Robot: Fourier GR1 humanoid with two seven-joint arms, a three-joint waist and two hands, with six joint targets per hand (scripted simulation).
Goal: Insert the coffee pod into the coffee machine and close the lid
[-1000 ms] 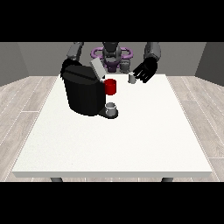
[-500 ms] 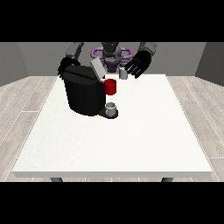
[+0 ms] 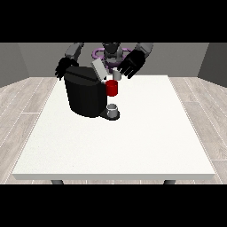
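text: none readable | labels: none | numbers: none

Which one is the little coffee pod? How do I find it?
Find the big black coffee machine on the white table. Just behind its red part, under the hand at the view's right, sits the coffee pod: small, pale grey, unlike the cup lower down.

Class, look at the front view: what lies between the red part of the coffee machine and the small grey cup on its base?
Nothing. In the front view the stretch between the red part and the grey cup is a bare gap, with only the black coffee machine to its side.
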